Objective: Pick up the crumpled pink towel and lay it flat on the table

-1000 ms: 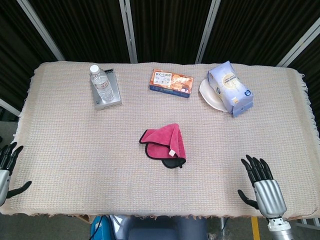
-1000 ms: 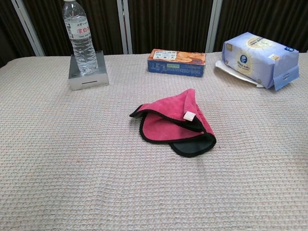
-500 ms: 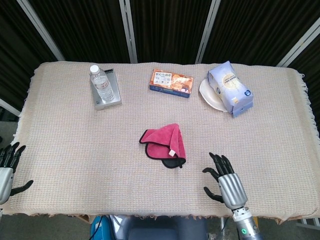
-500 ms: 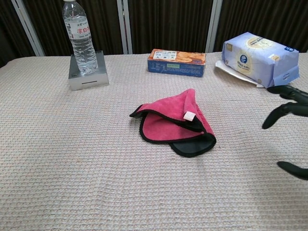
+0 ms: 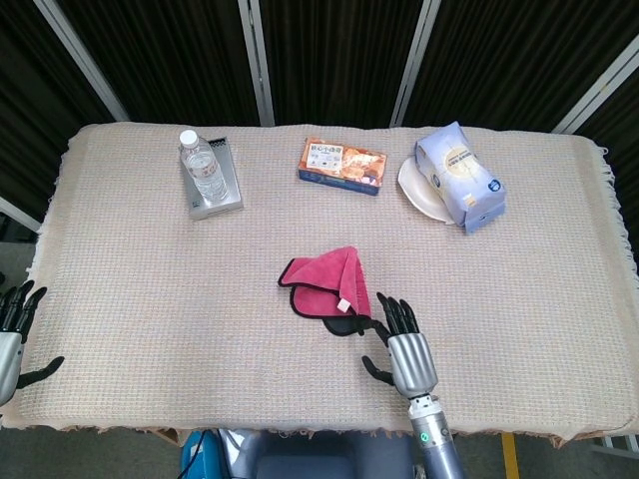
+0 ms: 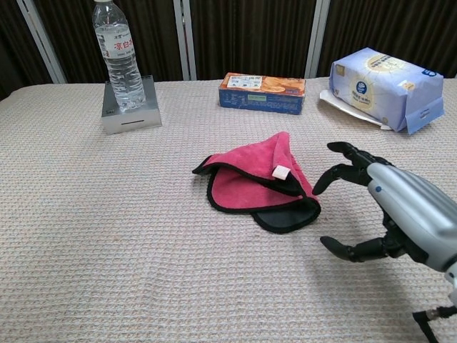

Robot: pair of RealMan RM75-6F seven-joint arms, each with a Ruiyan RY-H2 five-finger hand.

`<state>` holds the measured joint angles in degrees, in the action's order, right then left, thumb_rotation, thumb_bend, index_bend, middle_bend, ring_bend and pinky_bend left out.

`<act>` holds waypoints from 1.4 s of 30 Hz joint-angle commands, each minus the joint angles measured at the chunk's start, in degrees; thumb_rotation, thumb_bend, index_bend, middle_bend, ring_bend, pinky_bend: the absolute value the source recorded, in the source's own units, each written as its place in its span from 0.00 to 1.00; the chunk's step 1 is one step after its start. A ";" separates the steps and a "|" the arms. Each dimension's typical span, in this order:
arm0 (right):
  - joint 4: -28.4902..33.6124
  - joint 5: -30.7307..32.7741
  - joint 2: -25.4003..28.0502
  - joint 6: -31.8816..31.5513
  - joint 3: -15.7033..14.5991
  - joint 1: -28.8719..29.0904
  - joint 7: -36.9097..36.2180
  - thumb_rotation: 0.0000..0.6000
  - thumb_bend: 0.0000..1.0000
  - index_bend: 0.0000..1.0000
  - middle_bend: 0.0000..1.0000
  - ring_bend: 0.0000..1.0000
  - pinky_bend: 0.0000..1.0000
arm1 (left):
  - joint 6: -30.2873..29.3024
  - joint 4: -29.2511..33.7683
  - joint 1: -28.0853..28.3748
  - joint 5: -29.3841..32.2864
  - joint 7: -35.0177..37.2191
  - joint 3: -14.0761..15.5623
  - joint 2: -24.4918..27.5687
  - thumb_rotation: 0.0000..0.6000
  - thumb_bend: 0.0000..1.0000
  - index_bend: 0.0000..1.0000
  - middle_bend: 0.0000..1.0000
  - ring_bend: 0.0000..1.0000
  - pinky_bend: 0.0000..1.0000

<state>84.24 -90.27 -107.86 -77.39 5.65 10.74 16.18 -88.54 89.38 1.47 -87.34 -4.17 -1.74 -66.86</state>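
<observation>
Table (image 5: 120,259): covered by beige woven cloth, frayed at the edges.
Right hand (image 5: 404,344): fingers spread wide, holding nothing, just beside the towel's right edge, apart from it; fingertips (image 6: 341,148) aimed toward the far side.
Left hand (image 5: 12,334): at the table's near-left edge, fingers apart, nothing held.
Pink towel (image 5: 329,282): crumpled and folded over near table centre, black trim showing, small white tag on top.
Tissue pack (image 5: 461,175): blue-white, far right, lying on a white plate (image 5: 411,186).
Biscuit box (image 5: 342,165): orange and blue, far centre.
Water bottle (image 5: 203,165): upright on a silver box (image 5: 223,196), far left.
</observation>
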 commanded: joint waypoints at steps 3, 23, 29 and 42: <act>-2.93 1.64 -2.54 0.54 1.80 1.32 0.11 1.00 0.26 0.39 0.04 0.00 0.00 | -0.20 0.01 -0.01 -0.23 -0.53 0.08 -0.16 1.00 0.09 0.00 0.00 0.00 0.00; -5.20 3.75 -6.86 -1.26 3.47 3.61 -0.86 1.00 0.26 0.36 0.04 0.00 0.00 | -0.53 -0.06 -0.02 -0.61 -1.25 0.31 -0.55 1.00 0.09 0.00 0.00 0.00 0.00; -5.50 4.33 -7.75 -1.46 3.95 4.14 -0.59 1.00 0.26 0.36 0.04 0.00 0.00 | -0.52 -0.04 -0.01 -0.74 -1.50 0.42 -0.68 1.00 0.09 0.00 0.00 0.00 0.00; -6.11 5.68 -7.94 -2.65 6.53 5.27 -0.87 1.00 0.26 0.36 0.04 0.00 0.00 | -0.67 -0.06 -0.09 -0.62 -1.53 0.41 -0.73 1.00 0.09 0.00 0.00 0.00 0.00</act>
<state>78.09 -84.59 -115.86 -79.97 12.12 15.95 15.32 -89.22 89.33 1.38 -87.97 -5.70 -1.33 -67.59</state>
